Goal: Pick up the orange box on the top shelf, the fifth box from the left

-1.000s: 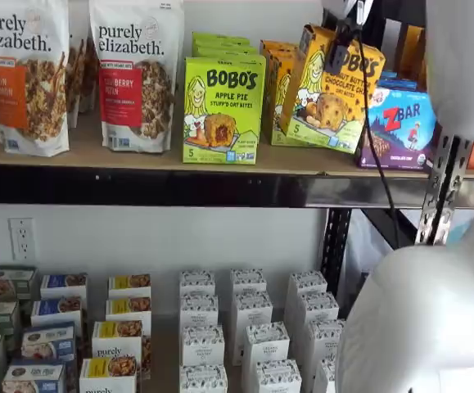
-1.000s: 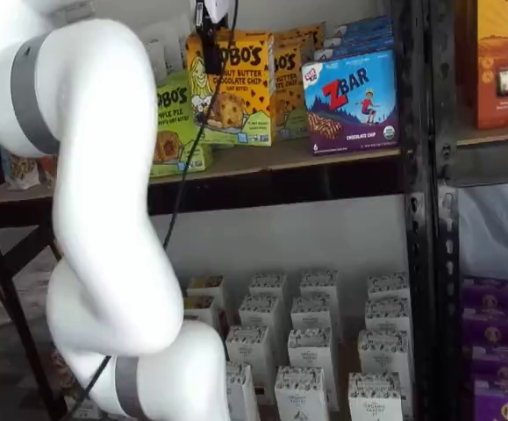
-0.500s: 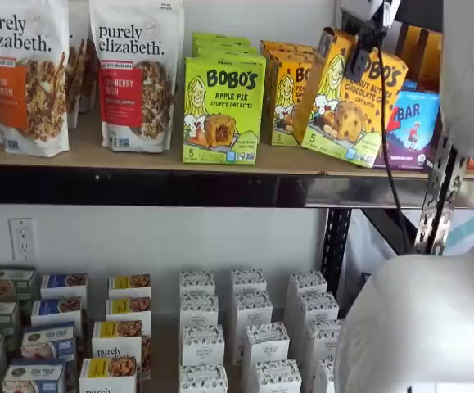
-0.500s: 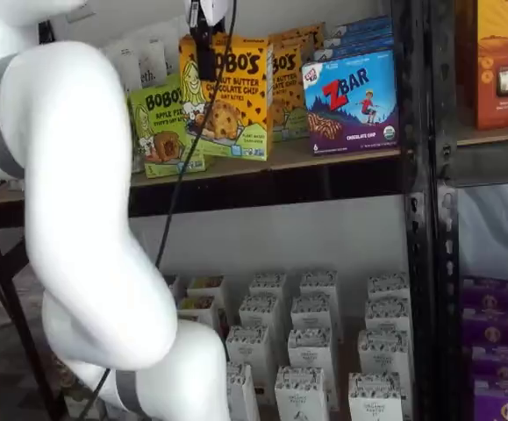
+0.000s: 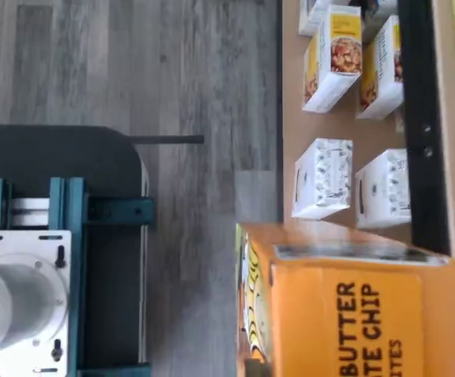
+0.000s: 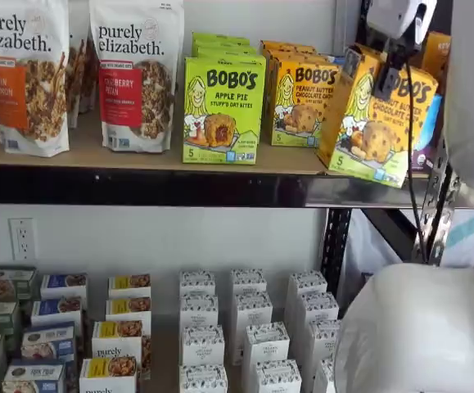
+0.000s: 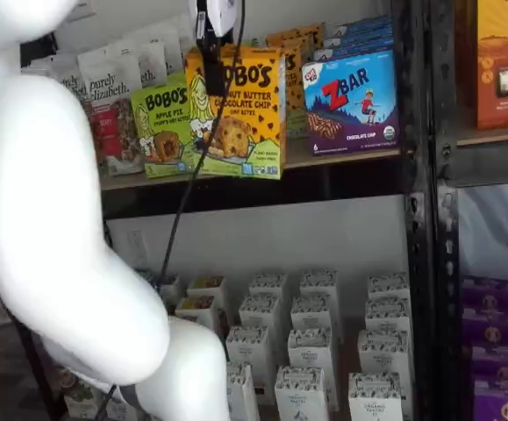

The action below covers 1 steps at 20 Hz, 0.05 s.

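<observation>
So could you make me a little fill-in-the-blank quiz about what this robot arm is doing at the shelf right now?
1. The gripper is shut on the ____ box.
2. On the top shelf, the box left of the orange Bobo's cartons is coloured lime ____.
3. In a shelf view, the blue box right of the held box reads ____.
4. The held box sits ____ of the shelf's front beam, no longer standing in its row.

Missing words: orange; green; ZBAR; forward
</observation>
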Motion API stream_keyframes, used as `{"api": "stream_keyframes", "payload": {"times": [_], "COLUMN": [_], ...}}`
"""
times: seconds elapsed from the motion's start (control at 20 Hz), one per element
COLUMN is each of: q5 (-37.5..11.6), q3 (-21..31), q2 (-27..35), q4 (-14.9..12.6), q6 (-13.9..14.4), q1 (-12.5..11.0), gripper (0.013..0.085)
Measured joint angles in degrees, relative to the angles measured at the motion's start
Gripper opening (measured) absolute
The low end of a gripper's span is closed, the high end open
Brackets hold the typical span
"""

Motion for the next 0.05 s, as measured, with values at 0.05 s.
{"api": "stream_keyframes", "payload": {"times": [0.05], "q5": [0.25], "q3": [0.56], "q2": [-0.49], "q4": [-0.45], "q6": [-0.33], "q1": [-0.12], "gripper": [0.0410]}}
